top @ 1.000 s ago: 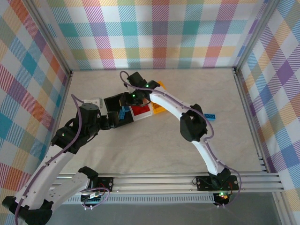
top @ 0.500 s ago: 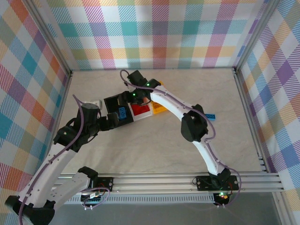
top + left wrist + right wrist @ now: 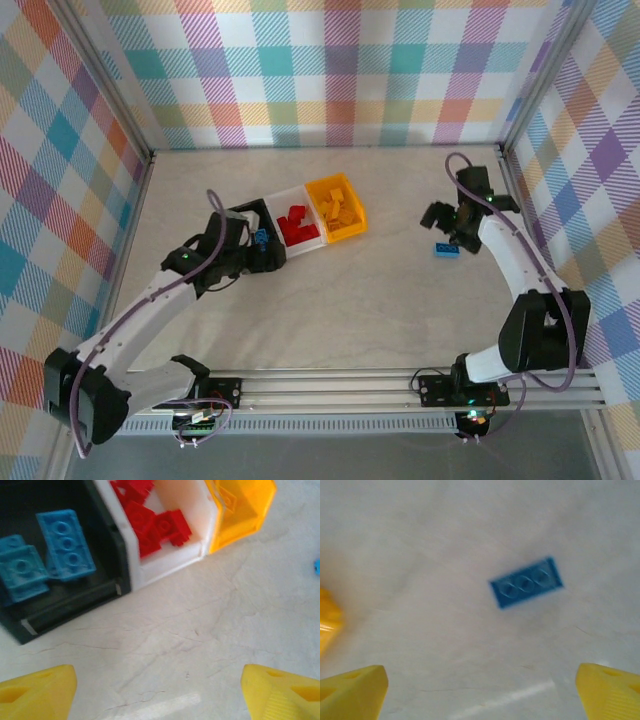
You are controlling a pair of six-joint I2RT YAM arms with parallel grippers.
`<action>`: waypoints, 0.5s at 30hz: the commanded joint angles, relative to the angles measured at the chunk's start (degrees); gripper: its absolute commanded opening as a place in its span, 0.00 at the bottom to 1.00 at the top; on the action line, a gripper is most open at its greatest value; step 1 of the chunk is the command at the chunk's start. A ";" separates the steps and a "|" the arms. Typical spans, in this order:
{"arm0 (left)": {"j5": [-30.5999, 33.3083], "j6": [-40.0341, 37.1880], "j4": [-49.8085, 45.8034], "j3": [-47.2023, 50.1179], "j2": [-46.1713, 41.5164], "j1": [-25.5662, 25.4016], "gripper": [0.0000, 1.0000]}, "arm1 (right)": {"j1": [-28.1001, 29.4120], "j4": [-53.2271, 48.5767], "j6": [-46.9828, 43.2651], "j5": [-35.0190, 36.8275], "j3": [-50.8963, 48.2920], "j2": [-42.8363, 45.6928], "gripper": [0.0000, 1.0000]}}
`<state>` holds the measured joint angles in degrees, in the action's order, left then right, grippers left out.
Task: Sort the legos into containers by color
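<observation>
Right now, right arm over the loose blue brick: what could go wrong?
Light blue studded plastic brick lies skewed, ahead of the open right gripper; closing may spin or push it.
Open left gripper sits by the black plastic bin holding blue bricks; arms could clash at drop-off.

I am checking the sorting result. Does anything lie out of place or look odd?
One light blue studded plastic brick lies alone on the pale table beneath the open right gripper, far from the black plastic bin that holds the other blue bricks. Nothing looks spilled.
</observation>
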<state>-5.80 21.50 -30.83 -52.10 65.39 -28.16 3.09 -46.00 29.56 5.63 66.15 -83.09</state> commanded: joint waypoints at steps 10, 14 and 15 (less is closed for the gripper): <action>-1.16 0.81 2.72 -1.69 1.43 -2.34 0.87 | -4.41 3.64 -7.98 -0.17 0.42 -14.16 1.00; -0.39 0.61 2.02 -1.44 0.81 -2.29 0.87 | -4.41 3.29 -10.30 -1.15 4.13 -18.65 1.00; -0.26 0.46 1.83 -1.51 0.77 -2.18 0.87 | -4.39 3.28 -10.71 -1.00 4.78 -19.28 1.00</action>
<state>-6.79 21.87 -28.36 -53.06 67.72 -30.35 -1.17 -43.03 21.85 5.08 67.92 -101.10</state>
